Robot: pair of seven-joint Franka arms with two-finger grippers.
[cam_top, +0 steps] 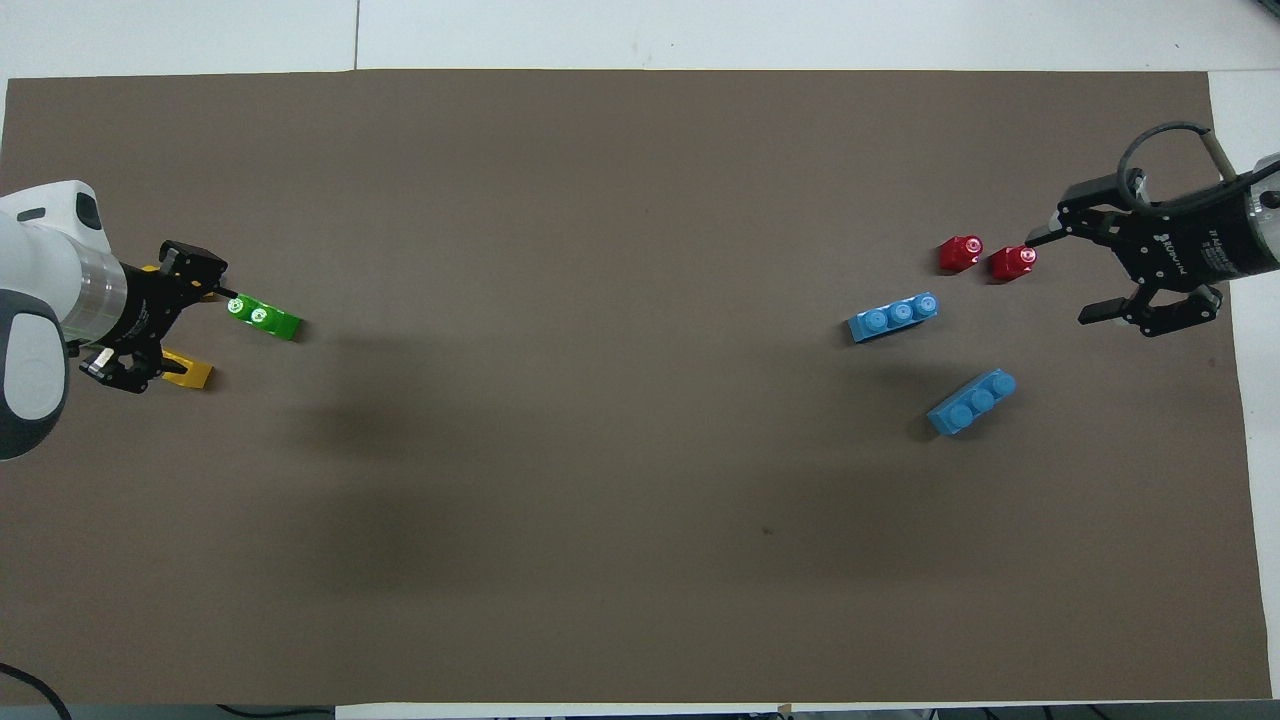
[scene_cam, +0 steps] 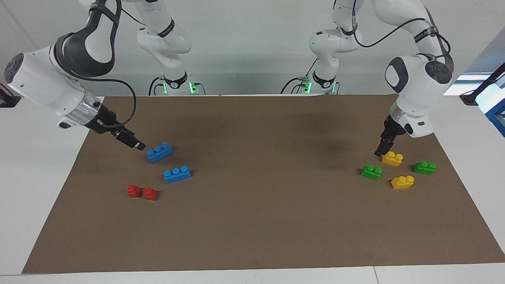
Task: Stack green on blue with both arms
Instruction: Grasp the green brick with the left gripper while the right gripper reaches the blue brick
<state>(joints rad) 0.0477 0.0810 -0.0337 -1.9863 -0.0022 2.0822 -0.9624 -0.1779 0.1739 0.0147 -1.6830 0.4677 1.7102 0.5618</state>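
Green (scene_cam: 371, 172) lies on the brown mat (scene_cam: 260, 221) in the facing view, just below the left gripper (scene_cam: 381, 150), which hangs low beside a yellow brick (scene_cam: 392, 158). Blue (scene_cam: 159, 152) sits just past the right gripper (scene_cam: 138, 145), untouched.

Overhead, both grippers' jaws stand wide and hold nothing: the left gripper (cam_top: 170, 325) next to green (cam_top: 263, 317), the right gripper (cam_top: 1065, 280) near two red bricks (cam_top: 987, 257) and blue (cam_top: 971, 401).

The bright green brick (cam_top: 264, 318) is glossy, smooth plastic. The brown mat (scene_cam: 260, 221) covering the bench (scene_cam: 39, 165) looks matt, like paper.
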